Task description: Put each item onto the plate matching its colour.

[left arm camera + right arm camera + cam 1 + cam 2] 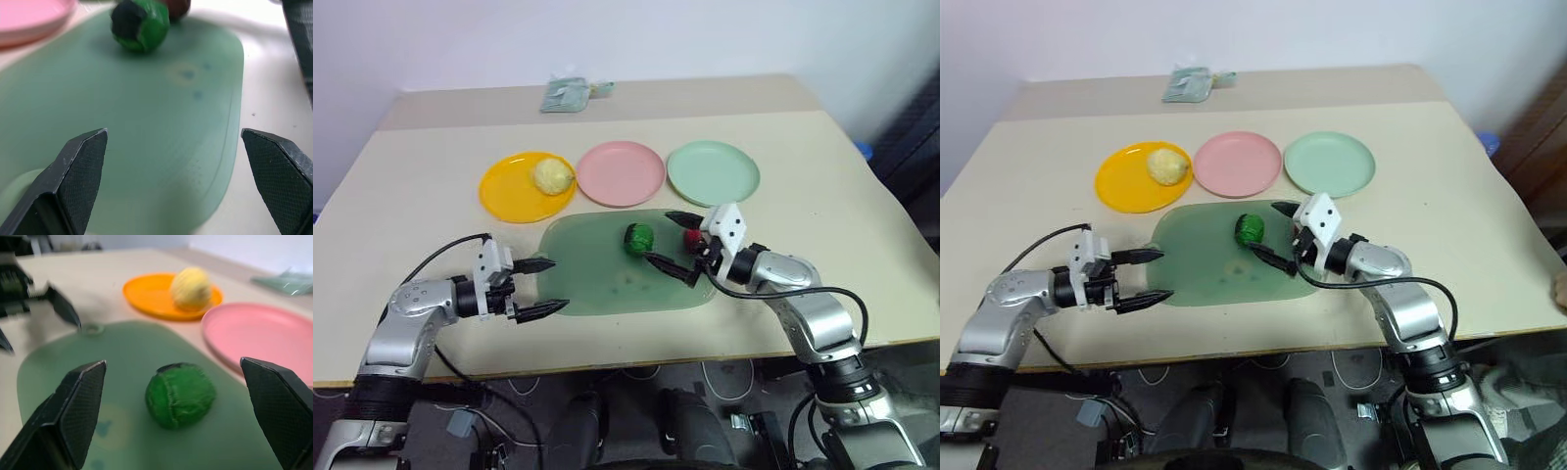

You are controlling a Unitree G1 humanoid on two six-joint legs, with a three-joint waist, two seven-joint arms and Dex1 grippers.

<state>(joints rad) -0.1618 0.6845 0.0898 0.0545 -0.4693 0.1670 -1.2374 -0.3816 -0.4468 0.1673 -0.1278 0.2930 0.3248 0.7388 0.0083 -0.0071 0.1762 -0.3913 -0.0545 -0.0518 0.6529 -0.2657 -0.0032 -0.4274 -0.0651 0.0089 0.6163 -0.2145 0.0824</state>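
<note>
Green ball point(180, 394) is seen dead ahead at twelve o'clock between the wide-open, empty fingers of the right hand point(683, 247), the nearer one.

This is looking like a robotics lab or test room rather than anyone's home. A plain beige tabletop point(822, 196) is standing pushed up against a bare white wall point(607, 39), with nothing decorating it. Black cables point(1400, 284) are trailing off the robot's arms and more cords point(636, 372) are lying loose on the dark floor under the table's edge. On the tabletop, three plastic plates are sitting in a neat row, orange-yellow plate point(504, 191), pink plate point(622, 172) and mint green plate point(713, 172), behind a translucent green mat point(597, 279), laid out like a staged trial. A crumpled plastic packet point(570, 93) is lying at the far side.
</note>
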